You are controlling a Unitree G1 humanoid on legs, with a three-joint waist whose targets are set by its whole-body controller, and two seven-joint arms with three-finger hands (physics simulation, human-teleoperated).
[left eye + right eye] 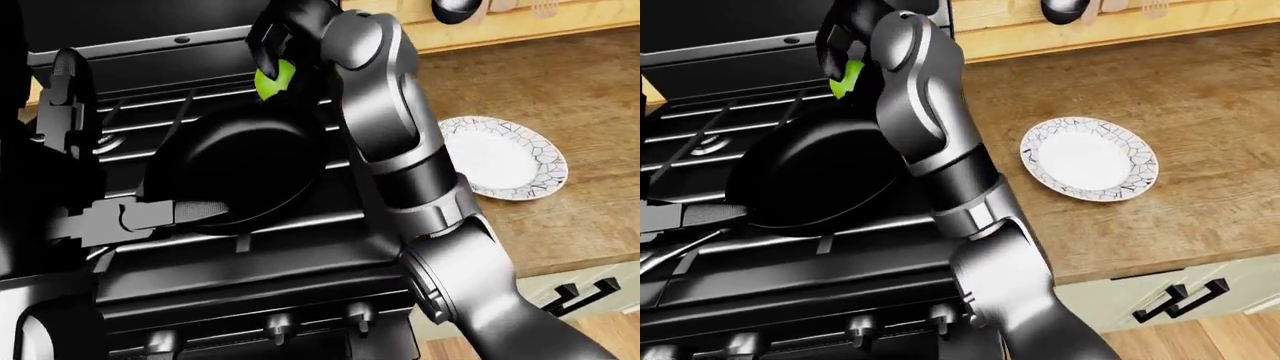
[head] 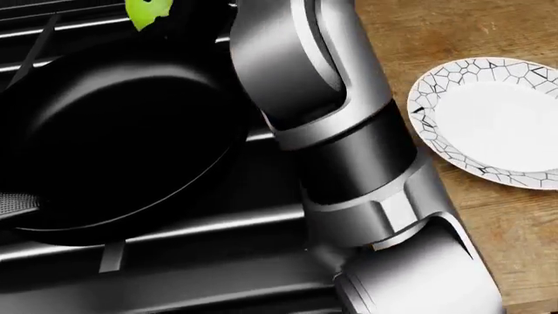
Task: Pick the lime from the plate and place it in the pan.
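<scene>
Right hand (image 1: 285, 34): raised over the stove (image 1: 300, 247), at the 12 o'clock edge of the left-eye view. Its dark fingers (image 1: 265, 41) are closed round the lime (image 1: 276, 78), pinching it from above; the green fruit shows below the fingers.

Lime: held in the air, above the 1 o'clock rim of the pan (image 1: 235, 169). It is not touching the pan. In the head view only its lower part shows, at the 12 o'clock edge of the frame.

Pan: black, sits on the stove grates, with its handle (image 1: 130, 217) pointing toward 8 o'clock in the left-eye view. Nothing lies inside it.

Plate (image 1: 1090, 159): white with a black crackle-pattern rim, lying flat on the wooden desk (image 1: 1200, 97), well apart from the stove at its 3 o'clock side. Its surface is bare.

Right arm (image 2: 348, 163): grey and black, runs from the 5 o'clock corner of the head view up toward 12 o'clock, crossing the stove's 3 o'clock edge between the pan and the plate.

Left hand (image 1: 65, 97): a dark, partly shadowed shape at the 9 o'clock side of the left-eye view, beside the pan. Whether its fingers are spread or pressed together cannot be told.

Stove knobs (image 1: 860, 326) line the stove's 6 o'clock face. A pale cabinet with a black handle (image 1: 1175, 298) sits below the desk edge.
</scene>
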